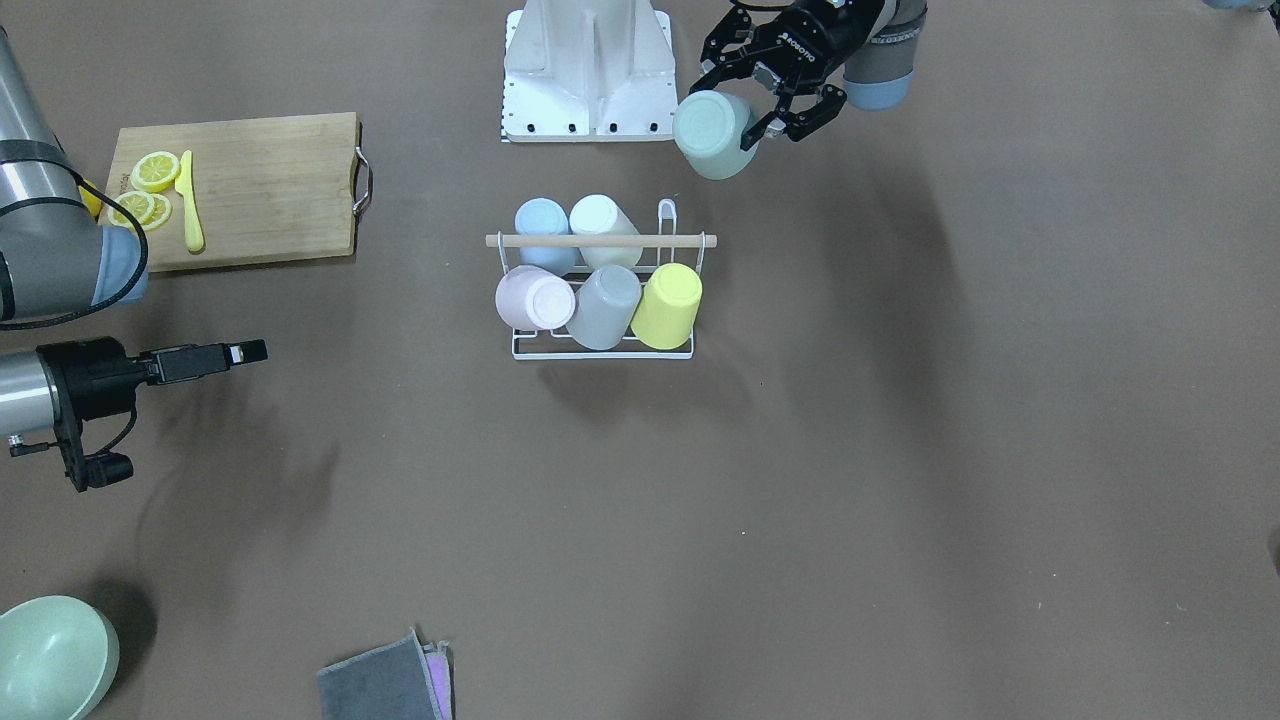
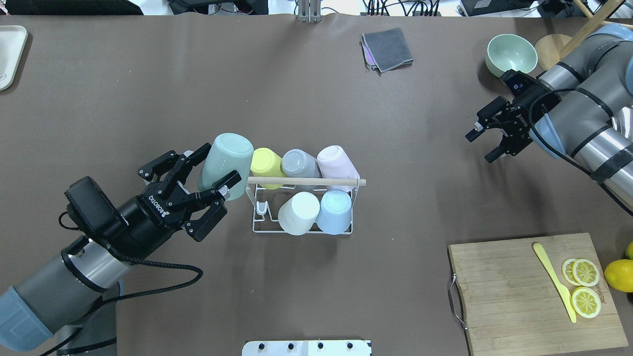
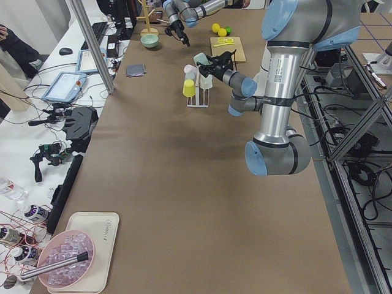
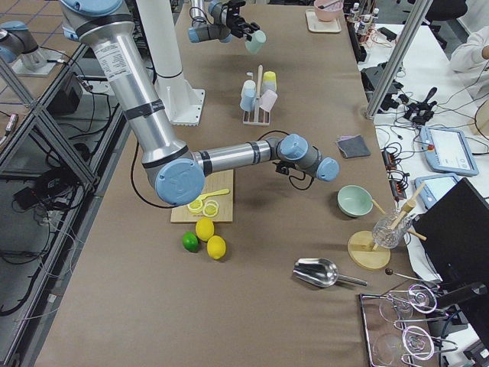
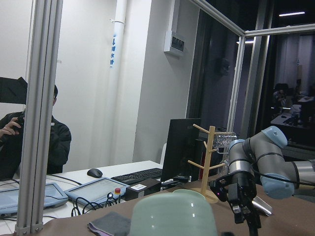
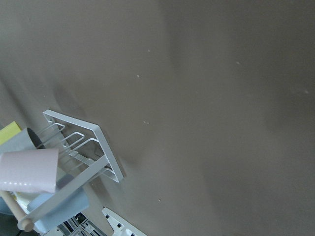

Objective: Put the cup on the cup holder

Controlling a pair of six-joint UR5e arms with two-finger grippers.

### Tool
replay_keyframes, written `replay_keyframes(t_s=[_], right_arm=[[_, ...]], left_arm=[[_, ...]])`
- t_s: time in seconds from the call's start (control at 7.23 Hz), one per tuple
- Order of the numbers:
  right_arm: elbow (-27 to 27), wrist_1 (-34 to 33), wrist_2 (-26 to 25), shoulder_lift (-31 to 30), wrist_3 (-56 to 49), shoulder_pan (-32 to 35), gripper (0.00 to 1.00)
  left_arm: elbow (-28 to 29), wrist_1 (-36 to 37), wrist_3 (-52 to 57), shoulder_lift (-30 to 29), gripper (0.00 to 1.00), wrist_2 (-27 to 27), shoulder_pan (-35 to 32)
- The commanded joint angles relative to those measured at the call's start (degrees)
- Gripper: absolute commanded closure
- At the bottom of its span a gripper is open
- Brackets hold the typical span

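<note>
Cup (image 2: 227,154) in pale green is pinched by the left gripper (image 2: 218,164) just beside the cup holder (image 2: 304,181), while the right gripper (image 2: 483,146) is spread and empty.

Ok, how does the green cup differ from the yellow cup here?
The green cup is pale mint, the yellow cup bright yellow. The green cup is gripped by the left pincer beside the rack; the yellow cup sits on the rack, untouched. Both are plain, handleless and base-up.
</note>
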Motion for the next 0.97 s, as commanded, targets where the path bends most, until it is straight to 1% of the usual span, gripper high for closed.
replay_keyframes(t_s=[0.0, 0.14, 0.42, 0.55, 0.69, 0.83], right_arm=[[1.8, -0.1, -11.7, -0.6, 2.4, 1.1, 0.04], [3.7, -0.2, -20.0, -0.7, 2.4, 2.5, 0.00], [7.3, -0.1, -30.0, -2.2, 2.4, 3.4, 0.00], [10.1, 0.4, -33.6, -3.5, 2.3, 4.2, 0.00], [13.1, 0.7, -34.7, -5.9, 1.9, 4.8, 0.00], [16.4, 5.8, -34.9, -10.2, 1.8, 4.8, 0.00]], left_arm=[[2.9, -1.5, 2.1, -1.0, 1.00, 4.4, 1.8], [5.2, -1.5, 2.1, -2.5, 1.00, 4.5, 1.8], [6.1, -1.3, 2.1, -4.0, 1.00, 4.5, 1.8], [6.8, -1.2, 2.2, -4.6, 1.00, 4.5, 1.8], [8.5, -1.2, 2.1, -5.8, 1.00, 4.5, 1.9], [9.3, -1.2, 2.1, -6.2, 1.00, 4.5, 2.0]])
